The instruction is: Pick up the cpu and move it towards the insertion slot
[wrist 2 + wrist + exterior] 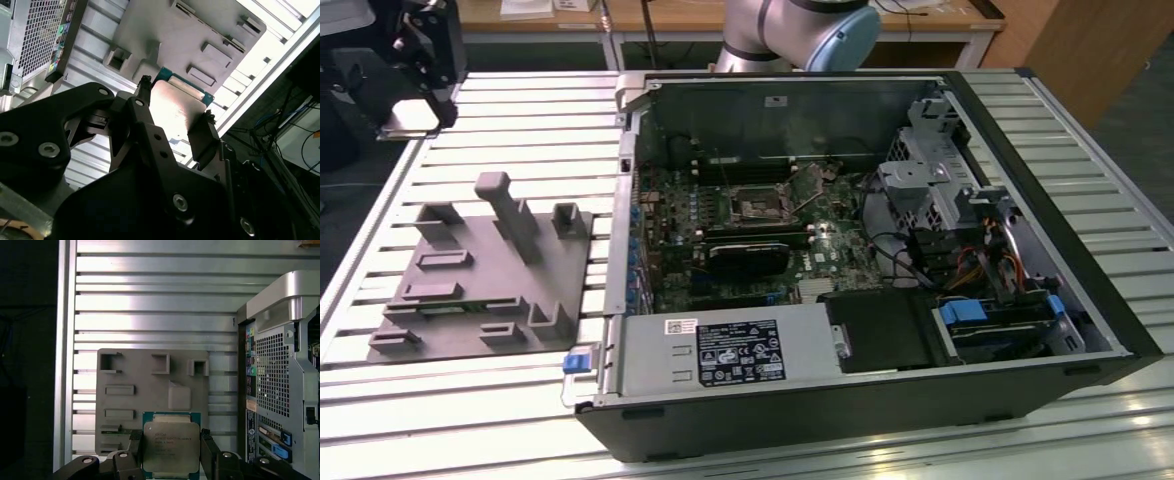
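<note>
Gripper (171, 452), black with two fingers, is clamped on the cpu (171, 446), a small flat square chip with a silvery-grey metal top and a teal-green board edge; one finger sits on each opposite side of it in both wrist views (176, 116). Chip is off the surface, held roughly level above the grey plastic fixture block plate (135, 385), which lies on the slatted aluminium table (150, 300). In the exterior view the black tool (420, 70) hangs over the table's far corner on the exterior view's left, well apart from the open black computer case (881, 400). Insertion slot (757, 208), a small square socket with a dark centre and shiny silver frame, sits on the green motherboard inside the case, near the case's far wall and just beyond the black rectangular card (747, 260). My read: pick is done, transfer leg is in hand and barely started. Next move calls for clearing the case's side wall on the way over, keeping the chip flat, and squaring it to the socket frame. Slip risk looks low but the grip is on thin edges only.
</note>
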{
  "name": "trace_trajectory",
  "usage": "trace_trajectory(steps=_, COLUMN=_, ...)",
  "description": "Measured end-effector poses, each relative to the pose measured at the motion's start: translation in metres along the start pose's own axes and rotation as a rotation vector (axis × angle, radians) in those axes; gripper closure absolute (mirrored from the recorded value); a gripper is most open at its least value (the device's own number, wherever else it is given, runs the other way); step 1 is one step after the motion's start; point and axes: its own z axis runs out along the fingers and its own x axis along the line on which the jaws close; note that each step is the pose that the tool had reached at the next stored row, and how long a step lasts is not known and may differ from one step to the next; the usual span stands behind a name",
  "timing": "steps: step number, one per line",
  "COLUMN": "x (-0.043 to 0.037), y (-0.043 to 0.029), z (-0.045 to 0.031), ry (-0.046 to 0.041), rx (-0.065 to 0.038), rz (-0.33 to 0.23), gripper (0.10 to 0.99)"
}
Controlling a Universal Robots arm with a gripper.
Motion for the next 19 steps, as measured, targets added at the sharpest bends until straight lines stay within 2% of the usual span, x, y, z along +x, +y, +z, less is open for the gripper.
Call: trace_trajectory(steps=19, x=-0.0219, y=0.0002, z=0.0000, ry=0.0001, rx=0.000, rz=0.000, gripper=0.541)
